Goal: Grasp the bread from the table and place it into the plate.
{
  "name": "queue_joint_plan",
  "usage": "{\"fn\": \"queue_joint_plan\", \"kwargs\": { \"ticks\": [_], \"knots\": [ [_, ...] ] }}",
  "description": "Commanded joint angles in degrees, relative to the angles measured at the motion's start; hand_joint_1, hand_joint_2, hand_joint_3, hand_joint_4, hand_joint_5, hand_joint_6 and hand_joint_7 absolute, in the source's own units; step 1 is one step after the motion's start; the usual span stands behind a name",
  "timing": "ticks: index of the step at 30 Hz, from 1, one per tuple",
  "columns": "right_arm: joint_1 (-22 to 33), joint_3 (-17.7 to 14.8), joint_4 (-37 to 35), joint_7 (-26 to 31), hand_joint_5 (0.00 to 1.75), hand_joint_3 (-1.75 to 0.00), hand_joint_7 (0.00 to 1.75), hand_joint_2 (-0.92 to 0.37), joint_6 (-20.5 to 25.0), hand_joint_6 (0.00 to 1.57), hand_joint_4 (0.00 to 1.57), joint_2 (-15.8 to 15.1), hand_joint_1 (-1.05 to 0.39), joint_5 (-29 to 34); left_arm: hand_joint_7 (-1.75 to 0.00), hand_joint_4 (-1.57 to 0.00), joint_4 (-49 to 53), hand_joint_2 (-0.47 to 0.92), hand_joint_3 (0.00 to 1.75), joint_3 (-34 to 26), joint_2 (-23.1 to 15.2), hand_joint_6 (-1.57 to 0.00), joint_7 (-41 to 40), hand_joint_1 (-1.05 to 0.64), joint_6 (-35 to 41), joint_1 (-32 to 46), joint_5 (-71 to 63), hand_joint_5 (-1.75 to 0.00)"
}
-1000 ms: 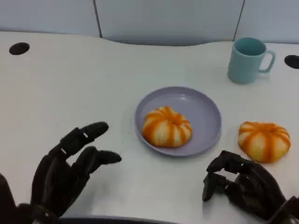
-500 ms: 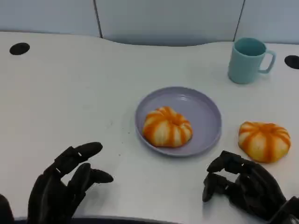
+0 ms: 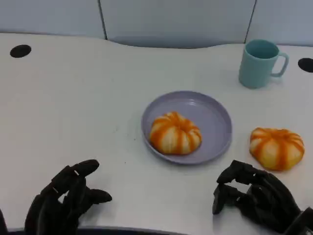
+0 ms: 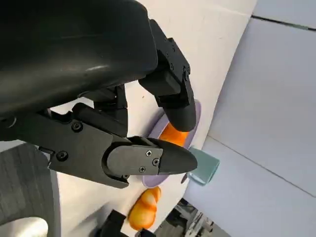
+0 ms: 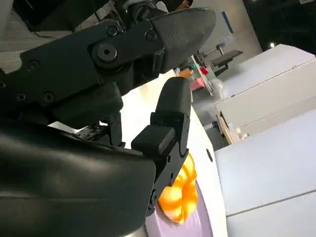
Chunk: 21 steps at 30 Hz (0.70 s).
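Observation:
One orange-striped bread (image 3: 174,133) lies in the lilac plate (image 3: 215,120) at the middle of the table. A second orange-striped bread (image 3: 276,148) rests on the table to the plate's right. My right hand (image 3: 254,200) hovers just in front of that bread, a little to its left, fingers bent downward and holding nothing. Low at the near left edge is my left hand (image 3: 66,200), empty, with its fingers apart. In the left wrist view, past the fingers (image 4: 148,158), I see the plated bread (image 4: 173,134) and the loose bread (image 4: 145,210). The right wrist view shows the plated bread (image 5: 180,195) beyond the fingers (image 5: 168,123).
A teal mug (image 3: 259,62) stands at the back right, behind the loose bread. Two black holes (image 3: 20,51) (image 3: 305,63) sit in the tabletop near its far corners. A grey wall panel closes the table's back edge.
My left hand has drawn back toward the near left edge and its fingers have come closer together. The right hand, breads and plate have not moved.

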<state>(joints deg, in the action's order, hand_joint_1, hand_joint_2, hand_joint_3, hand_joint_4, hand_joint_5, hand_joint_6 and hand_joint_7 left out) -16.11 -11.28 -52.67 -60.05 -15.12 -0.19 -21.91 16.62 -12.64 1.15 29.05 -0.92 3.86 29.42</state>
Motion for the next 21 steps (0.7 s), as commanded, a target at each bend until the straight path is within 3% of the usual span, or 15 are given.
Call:
{"fn": "queue_joint_plan", "kwargs": {
  "ticks": [1, 7, 21],
  "knots": [
    [1.49, 0.0, -0.7, 0.39, 1.41, -0.07, 0.96, -0.92, 0.37, 0.69, 0.63, -0.87, -0.41, 0.41, -0.8, -0.51, -1.71, 0.92, 0.34, -0.11, -1.55, -0.54, 1.27, -0.65, 0.43, 1.53, -0.18, -1.43],
    [1.09, 0.03, -0.95, 0.29, 1.41, -0.05, 0.95, -0.92, 1.86, 0.7, 0.63, -1.57, -0.44, 0.37, -0.8, -0.51, -2.43, 0.92, 0.34, 0.23, -1.31, -0.54, 1.94, -0.65, -0.38, 2.01, -0.2, -1.43],
    [-2.39, -0.88, -7.17, 0.44, 1.41, -0.05, 0.93, -0.92, 0.0, 0.72, 0.65, -2.88, -0.44, 0.92, -0.76, -0.56, -1.47, 0.92, 0.32, 0.84, 0.29, -0.57, 2.73, -0.64, -2.54, -1.04, -0.17, -1.36]
  ]
}}
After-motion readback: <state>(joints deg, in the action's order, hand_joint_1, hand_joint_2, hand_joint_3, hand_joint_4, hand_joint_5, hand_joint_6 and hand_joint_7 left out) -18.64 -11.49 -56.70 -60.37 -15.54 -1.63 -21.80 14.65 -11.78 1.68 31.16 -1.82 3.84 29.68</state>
